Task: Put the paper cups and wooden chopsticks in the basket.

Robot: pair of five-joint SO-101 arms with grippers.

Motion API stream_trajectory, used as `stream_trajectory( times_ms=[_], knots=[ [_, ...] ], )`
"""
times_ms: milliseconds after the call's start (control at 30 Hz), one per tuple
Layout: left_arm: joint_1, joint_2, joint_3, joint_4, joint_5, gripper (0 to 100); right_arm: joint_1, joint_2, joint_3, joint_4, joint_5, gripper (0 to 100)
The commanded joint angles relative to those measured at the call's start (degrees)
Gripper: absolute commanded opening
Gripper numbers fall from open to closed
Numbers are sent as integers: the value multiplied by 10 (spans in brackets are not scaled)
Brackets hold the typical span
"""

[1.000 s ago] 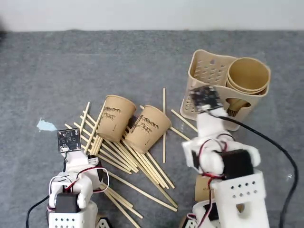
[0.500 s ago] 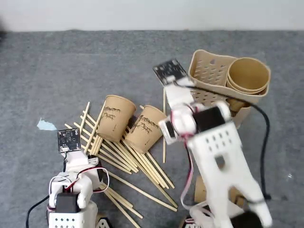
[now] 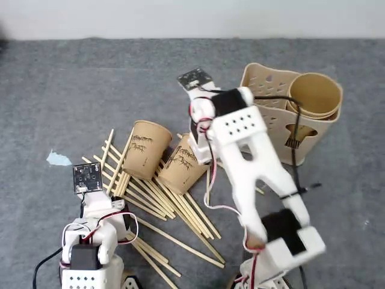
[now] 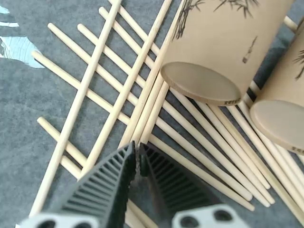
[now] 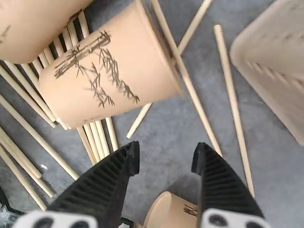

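Two paper cups lie on their sides among scattered wooden chopsticks [image 3: 180, 211]: one on the left [image 3: 146, 149], one on the right [image 3: 183, 162]. The beige basket [image 3: 264, 90] at the back right holds stacked cups [image 3: 314, 93]. My right arm [image 3: 240, 138] stretches over the right-hand cup. Its gripper [image 5: 166, 161] is open above the grey mat beside that cup [image 5: 104, 80], holding nothing. My left gripper [image 4: 135, 154] is shut and empty just above chopsticks [image 4: 118, 95], short of the left cup's base [image 4: 204, 83].
A scrap of blue tape [image 3: 58, 159] lies left of the chopsticks. Another small cup [image 5: 173, 213] sits near the right arm's base. The basket corner [image 5: 280, 71] stands close to the right gripper. Grey mat stretches open at the back left.
The right arm has swung left from the basket to over the right-hand lying cup. The left arm, the cups and the chopsticks have not moved.
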Motion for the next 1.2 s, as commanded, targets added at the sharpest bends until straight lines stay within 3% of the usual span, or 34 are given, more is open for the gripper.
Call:
stream_trajectory(
  times_ms=[0,333,667,767,900,1167],
  knots=[
    [-4,-7,-6,4,-4,15,-4,35,-71,8,1,206],
    [-4,-7,-6,4,-4,15,-5,166,-169,8,2,204],
    [-4,-7,-6,4,-4,15,-50,184,-169,28,54,203],
    [-4,-7,-6,4,-4,15,-51,184,-169,28,58,143],
    [-4,-7,-6,4,-4,15,-55,183,-169,28,118,9],
    [-4,-7,-6,4,-4,15,-55,150,-169,41,137,9]
  ],
)
